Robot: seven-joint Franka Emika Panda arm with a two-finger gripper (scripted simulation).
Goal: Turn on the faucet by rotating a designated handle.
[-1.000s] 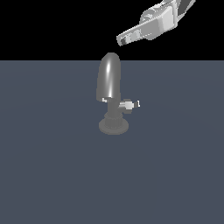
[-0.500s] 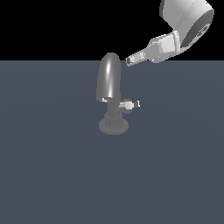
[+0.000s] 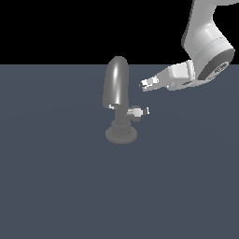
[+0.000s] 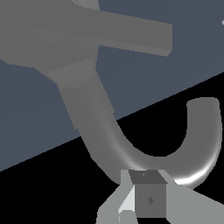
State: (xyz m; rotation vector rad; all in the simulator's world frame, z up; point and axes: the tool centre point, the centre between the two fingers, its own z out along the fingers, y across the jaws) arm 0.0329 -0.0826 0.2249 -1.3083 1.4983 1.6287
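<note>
**Approach stage: handle not yet touched**

The faucet [image 3: 119, 105] stands on the flat grey surface [image 3: 56, 186], near the middle of the exterior view: tall rounded spout above a short stem and ringed base. The handle [image 3: 138, 111], a small silver stub with a white tip, sticks out sideways from the stem toward the exterior view's right.

The gripper [image 3: 147, 83] hangs in the air above the handle and a little to the exterior view's right of it, apart from it, and near the spout without touching it. Fingertips point toward the faucet. They look close together, with nothing between them, but the render is too small to say for certain; cannot tell whether they are apart or together.

The wrist view shows the curved spout [image 4: 131, 144] close ahead of the finger ends [image 4: 144, 199]; the handle shows there as a grey bar jutting right from the body at the upper left.

Judgement: nothing of the task is done. Still left: descend to the stub, make contact, then rotate it.
</note>
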